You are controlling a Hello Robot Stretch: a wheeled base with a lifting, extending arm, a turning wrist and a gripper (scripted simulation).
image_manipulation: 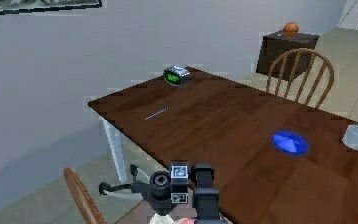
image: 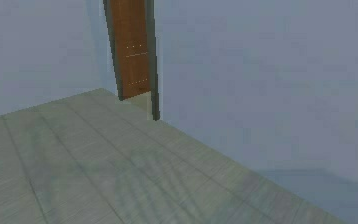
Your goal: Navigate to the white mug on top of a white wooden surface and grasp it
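My gripper (image_manipulation: pixel 109 187) sits low in the arm side view, at the near edge of a dark brown wooden table (image_manipulation: pixel 217 120) with white legs. Its thin fingers point toward the view's left, just above a wooden chair back (image_manipulation: pixel 79 200). I cannot tell whether it holds anything. A pale grey round vessel (image_manipulation: pixel 357 136) rests on the table at the view's right edge; its shape is too unclear to name. A blue flat thing (image_manipulation: pixel 290 143) lies left of it.
A green and black clock (image_manipulation: pixel 176 75) and a thin pen (image_manipulation: pixel 155 114) lie on the table's far part. A wooden chair (image_manipulation: pixel 303 75) stands behind it, and a dark cabinet (image_manipulation: pixel 287 48) bears an orange ball (image_manipulation: pixel 291 28). In the forward view, a brown door (image: pixel 133 45) stands between blue-grey walls beyond bare floor (image: pixel 97 160).
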